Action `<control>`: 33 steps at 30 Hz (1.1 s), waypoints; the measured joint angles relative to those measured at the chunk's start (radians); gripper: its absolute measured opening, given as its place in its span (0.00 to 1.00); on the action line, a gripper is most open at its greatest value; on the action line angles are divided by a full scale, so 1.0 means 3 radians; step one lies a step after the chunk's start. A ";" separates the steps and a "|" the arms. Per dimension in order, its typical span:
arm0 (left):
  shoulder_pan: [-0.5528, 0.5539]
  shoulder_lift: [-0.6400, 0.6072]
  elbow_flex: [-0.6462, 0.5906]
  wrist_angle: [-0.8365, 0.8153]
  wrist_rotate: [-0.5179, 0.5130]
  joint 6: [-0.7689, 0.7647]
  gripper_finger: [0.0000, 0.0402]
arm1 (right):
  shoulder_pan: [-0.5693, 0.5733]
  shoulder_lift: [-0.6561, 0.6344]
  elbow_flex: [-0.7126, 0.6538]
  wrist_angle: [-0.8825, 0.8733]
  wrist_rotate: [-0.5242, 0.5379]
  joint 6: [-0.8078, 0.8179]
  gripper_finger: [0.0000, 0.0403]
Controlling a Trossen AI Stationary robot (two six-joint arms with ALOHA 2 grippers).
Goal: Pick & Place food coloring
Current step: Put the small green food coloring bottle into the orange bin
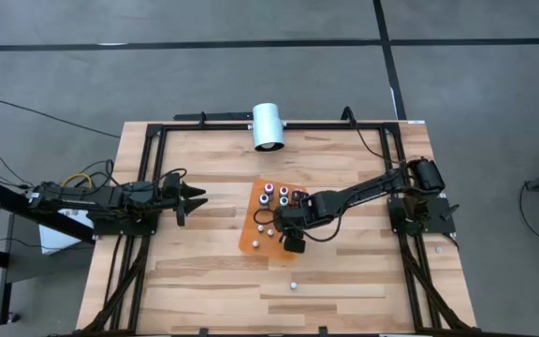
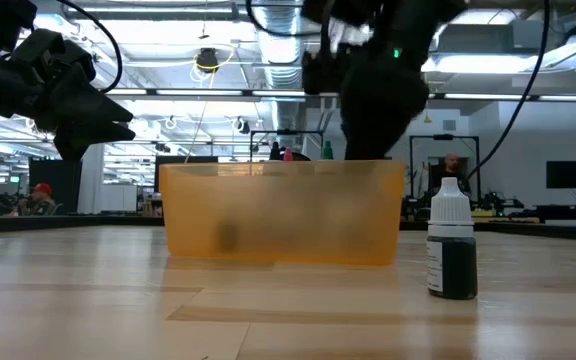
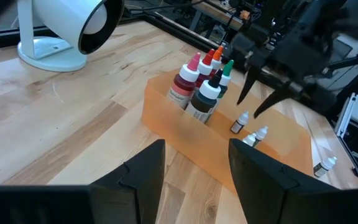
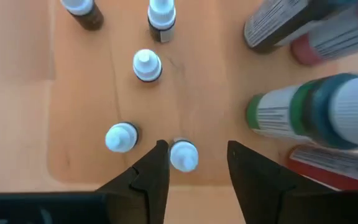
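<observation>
- Right gripper point(image 4: 194, 163) hangs, jaws spread, above small white-capped food coloring bottles point(image 4: 146, 65) standing inside the translucent orange tray point(image 1: 251, 225).
- One bottle point(image 2: 452, 252) stands outside, on the wooden table point(image 1: 204, 271).
- Left gripper point(image 1: 193, 198) waits well apart, jaws parted.
- The tray's frosted wall blurs its contents in the low view.

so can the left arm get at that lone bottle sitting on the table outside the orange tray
Probably not easily. The lone bottle stands on bare table past the orange tray, on the right gripper's side. The left gripper waits at the table's left, with the tray between them, though nothing covers the bottle.
</observation>
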 joint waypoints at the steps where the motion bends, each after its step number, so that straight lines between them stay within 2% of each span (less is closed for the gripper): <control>1: 0.0000 0.0001 0.0000 -0.0001 -0.0001 0.0000 0.42 | 0.0004 -0.0023 0.0049 -0.0091 0.0001 -0.0020 0.36; 8: -0.0001 0.0001 -0.0001 0.0000 0.0000 -0.0022 0.42 | 0.0213 -0.0308 0.0163 -0.0552 0.0036 -0.0137 0.35; 14: 0.0000 0.0000 -0.0001 -0.0005 0.0000 -0.0025 0.42 | 0.0656 -0.0715 0.0016 -0.0630 0.0061 0.0010 0.35; 17: 0.0000 0.0000 -0.0001 -0.0005 0.0000 -0.0025 0.42 | 0.0952 -0.0782 -0.0029 -0.0660 0.0053 0.0113 0.34; 24: -0.0001 0.0000 -0.0001 -0.0003 0.0001 -0.0024 0.42 | 0.1496 -0.0472 -0.0035 -0.0452 0.0018 0.0014 0.33; 33: 0.0000 0.0000 -0.0001 -0.0004 0.0001 -0.0025 0.42 | 0.1518 -0.0032 -0.0036 0.0280 -0.0006 -0.0026 0.35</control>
